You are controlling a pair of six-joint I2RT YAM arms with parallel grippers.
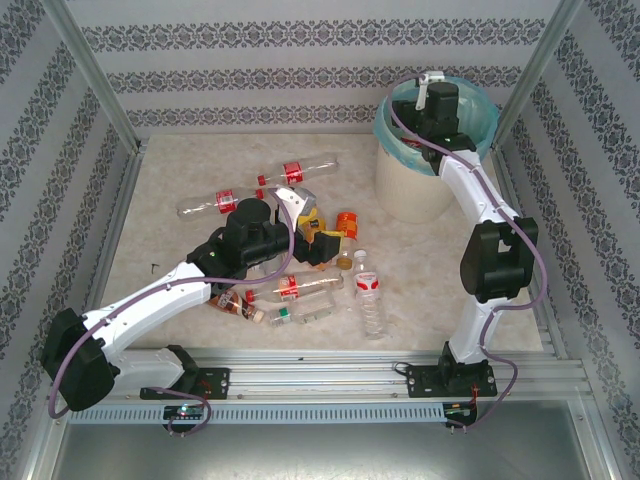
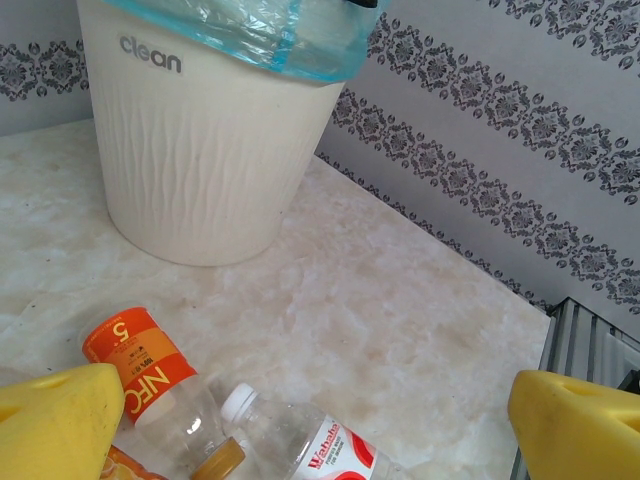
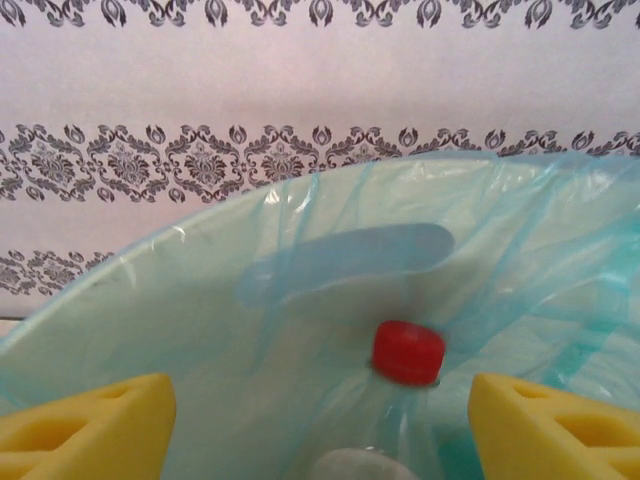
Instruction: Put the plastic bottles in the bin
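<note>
The bin (image 1: 420,190) stands at the table's far right, its teal bag folded over the rim. My right gripper (image 1: 435,105) hangs over its mouth, open. In the right wrist view a clear bottle with a red cap (image 3: 405,355) sits inside the bag lining (image 3: 200,320), between the yellow fingertips (image 3: 85,430) and touching neither. Several plastic bottles (image 1: 300,288) lie scattered mid-table. My left gripper (image 1: 305,225) hovers open above them, over an orange-labelled bottle (image 2: 140,370) and a white-capped bottle (image 2: 300,435). Nothing sits between its jaws.
Two long clear bottles (image 1: 300,170) lie further back on the left. A metal rail (image 1: 330,375) runs along the near edge. Patterned walls close in the table on three sides. A stretch of bare table (image 2: 400,300) lies between the pile and the bin (image 2: 200,170).
</note>
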